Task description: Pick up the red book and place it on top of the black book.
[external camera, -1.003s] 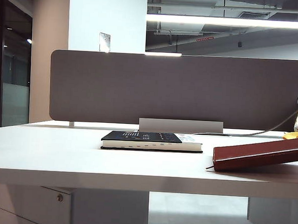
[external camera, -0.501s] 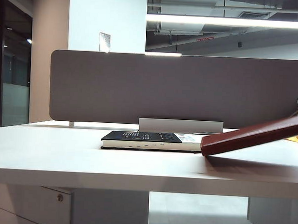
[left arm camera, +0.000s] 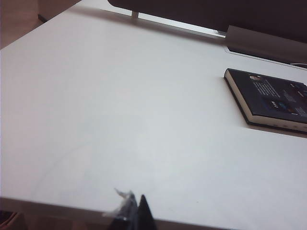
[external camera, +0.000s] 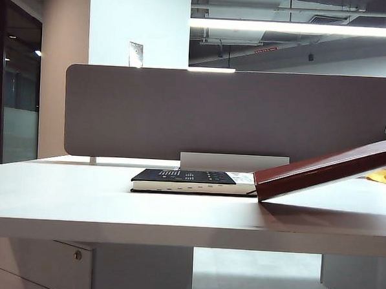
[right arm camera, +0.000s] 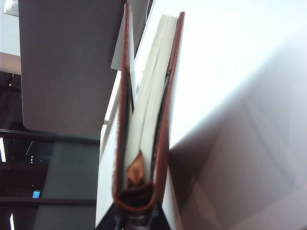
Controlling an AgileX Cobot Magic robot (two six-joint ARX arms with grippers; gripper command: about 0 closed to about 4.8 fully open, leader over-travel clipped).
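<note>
Right tool (right arm camera: 135,221) is clamping the red book (external camera: 328,168) at its spine end, tilting it; its low edge is sitting just beside the black book (external camera: 194,181), straight ahead. Left tool (left arm camera: 136,213), apparently closed and empty, is hanging farther off above the surface (left arm camera: 120,120).

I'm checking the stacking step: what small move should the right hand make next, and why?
Probably carry the red book a little further left, over the black book. The right hand grips it tilted, its low corner just at the black book's right edge, not above it. The left hand idles.
</note>
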